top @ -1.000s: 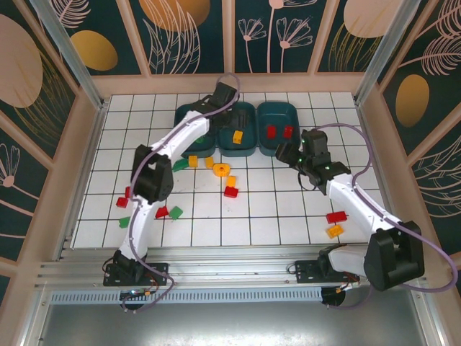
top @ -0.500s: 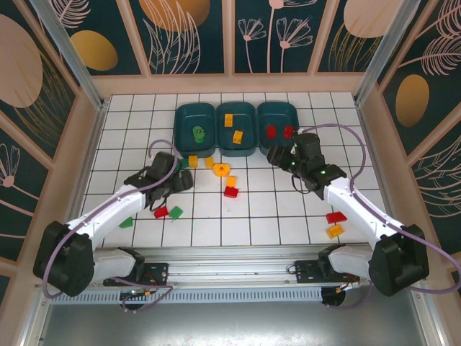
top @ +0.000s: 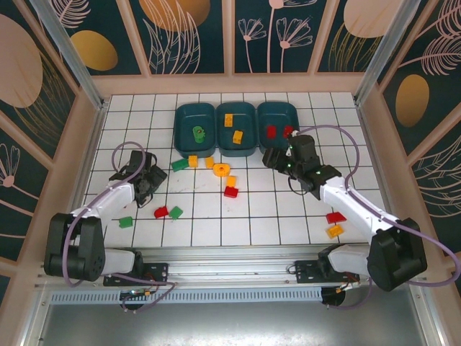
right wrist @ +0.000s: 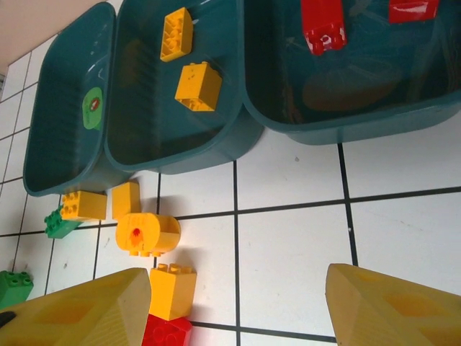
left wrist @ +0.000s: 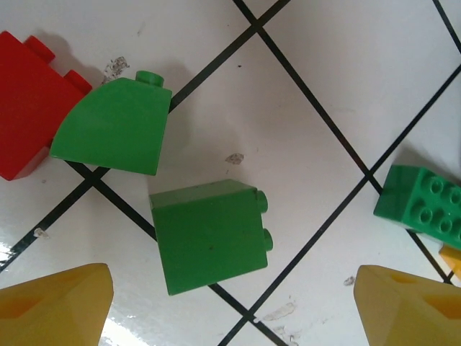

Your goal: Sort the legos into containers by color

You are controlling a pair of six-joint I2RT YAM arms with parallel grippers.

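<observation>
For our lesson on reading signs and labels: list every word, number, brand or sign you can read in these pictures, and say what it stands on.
None: no text can be read anywhere.
The green brick has plain faces and studs, with no legible lettering.
The containers carry no label.
The wall panels bear only leaf and flower drawings, no letters.

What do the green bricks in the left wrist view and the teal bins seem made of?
Green bricks: probably hard moulded plastic; smooth satin faces, crisp studs. Teal bins: likely glossy plastic too; soft reflections on their rounded walls.
</observation>
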